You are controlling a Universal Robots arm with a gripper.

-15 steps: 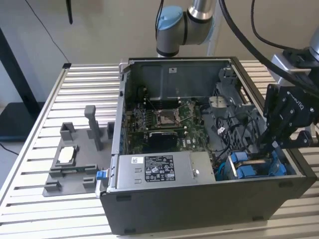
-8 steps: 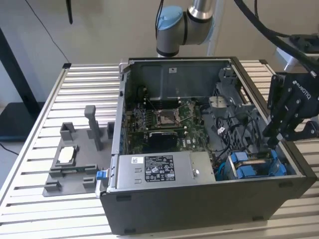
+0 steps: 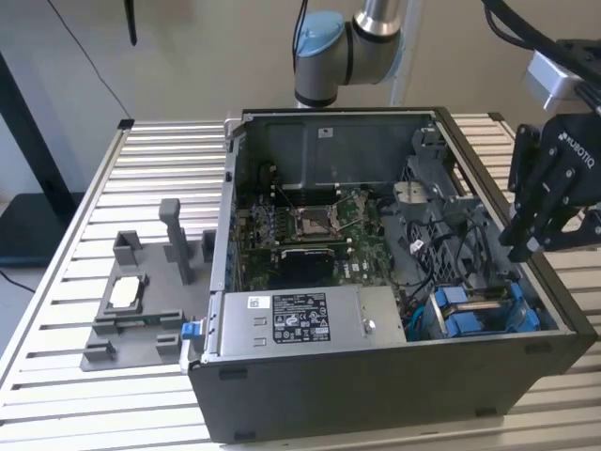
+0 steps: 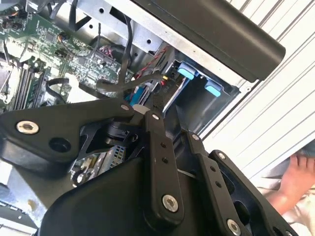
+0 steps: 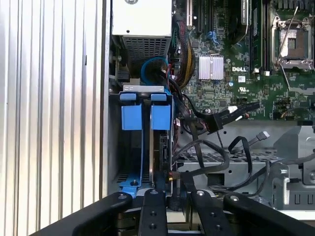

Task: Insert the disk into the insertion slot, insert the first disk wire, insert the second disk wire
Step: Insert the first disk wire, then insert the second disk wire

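Note:
The disk [image 3: 472,308] sits in the insertion slot [image 3: 424,324] at the near right corner of the open computer case, its blue carrier tabs [image 5: 161,117] pointing up. In the first wrist view the disk's dark edge [image 5: 163,150] runs down from those tabs. My gripper [image 3: 523,247] hangs over the case's right wall, just above the slot. Its fingers [image 5: 151,209] stand close together, empty, above a dark wire connector [image 5: 172,176] with red and yellow strands, right beside the disk's end. The same black wire [image 4: 129,82] lies beyond my gripper [image 4: 146,104] in the second wrist view.
A silver labelled power-supply box [image 3: 300,319] lies along the case's front, with the green motherboard [image 3: 300,225] behind it. Loose black cables [image 5: 221,147] cross the case floor. A grey fixture [image 3: 141,301] stands on the slatted table at the exterior view's left. A person's bare foot shows beside the table.

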